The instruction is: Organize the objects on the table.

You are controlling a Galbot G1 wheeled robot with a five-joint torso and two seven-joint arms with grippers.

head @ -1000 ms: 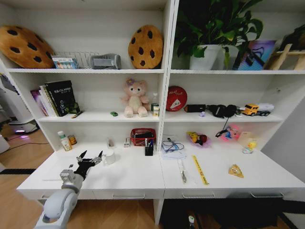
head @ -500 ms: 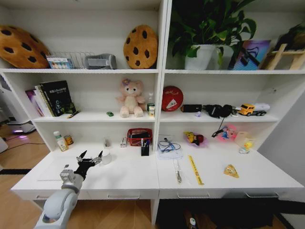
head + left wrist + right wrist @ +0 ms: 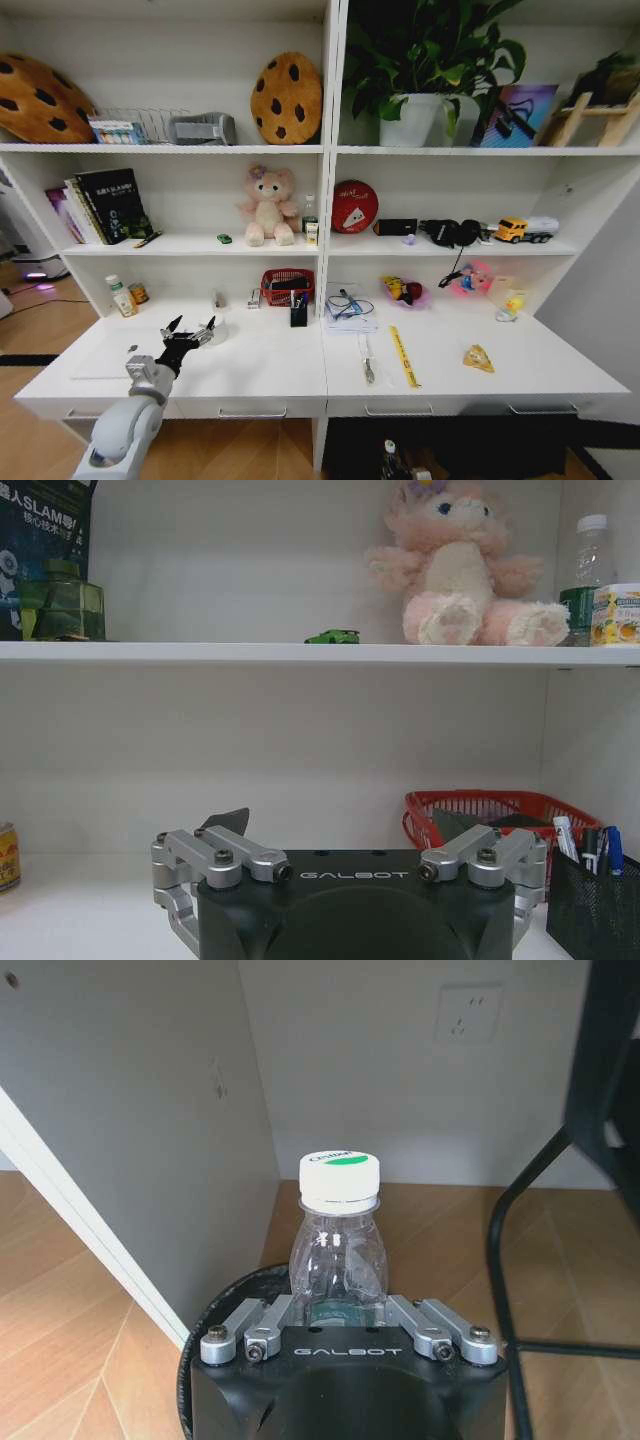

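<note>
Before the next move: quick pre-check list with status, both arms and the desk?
1. Left gripper open, nothing between its fingers: ok. It hovers over the left part of the table.
2. Right gripper shut on a clear bottle with a white and green cap, held low beside the white panel: ok.
3. White cup free to grasp: cannot tell; the left gripper partly hides it in the head view.
4. Yellow ruler and the metal utensil beside it lie loose on the right half of the table: not ok, not yet organized.
5. Red basket and black pen holder stand upright at the back: ok.
</note>
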